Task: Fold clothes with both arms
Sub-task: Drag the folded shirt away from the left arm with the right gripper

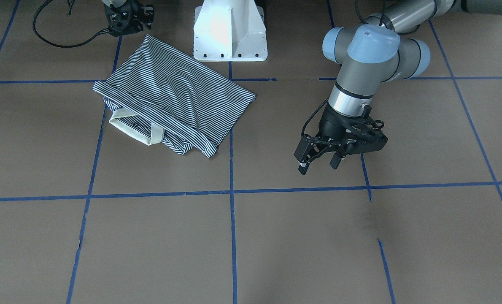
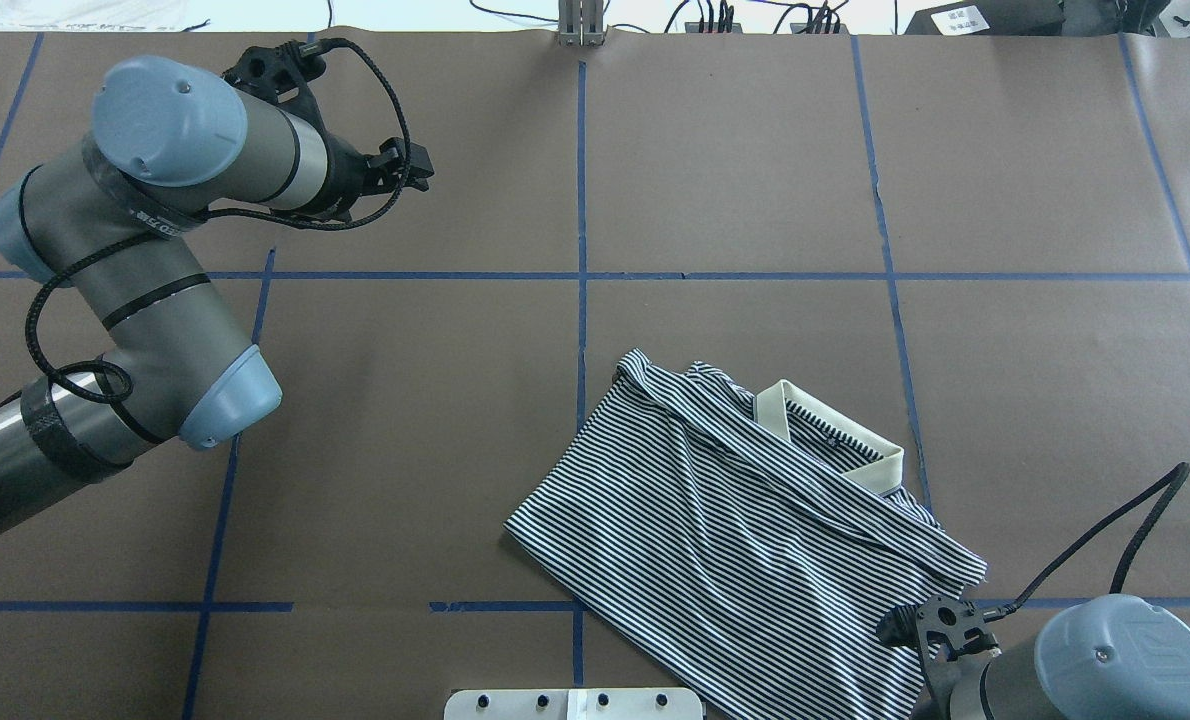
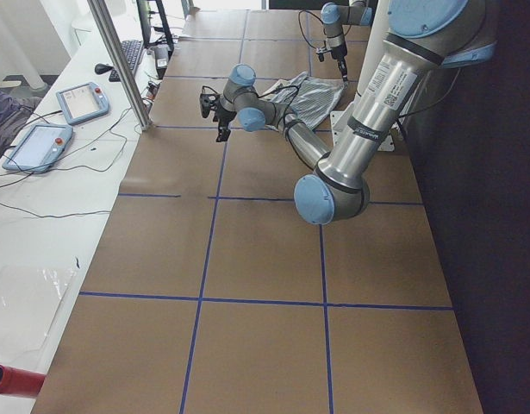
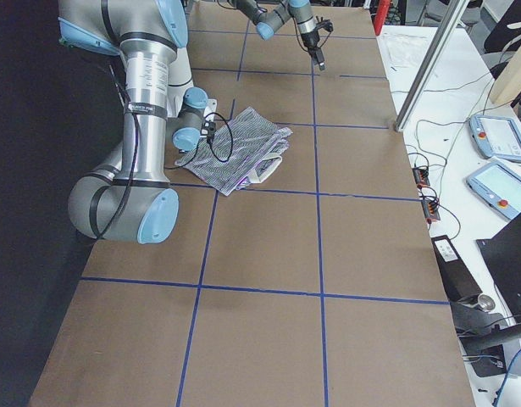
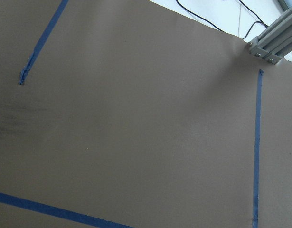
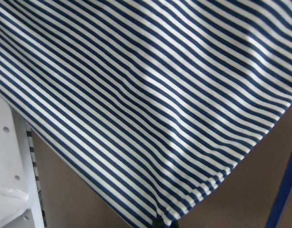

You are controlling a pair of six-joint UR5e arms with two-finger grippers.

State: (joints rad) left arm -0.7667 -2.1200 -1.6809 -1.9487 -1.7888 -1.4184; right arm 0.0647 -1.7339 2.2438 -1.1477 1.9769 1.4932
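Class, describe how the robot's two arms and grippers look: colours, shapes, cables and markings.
Both the left arm and right arm are grey-silver tubular segments with rounded light-blue joint caps. A black cable runs along each. The left arm carries a white printed label. The left gripper and right gripper are black, open-framed, two-fingered.

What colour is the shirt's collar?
Plain cream. The collar shows best in the overhead view.

Right pincer (image 1: 145, 13) cropped by top edge; opening probably unreadable.
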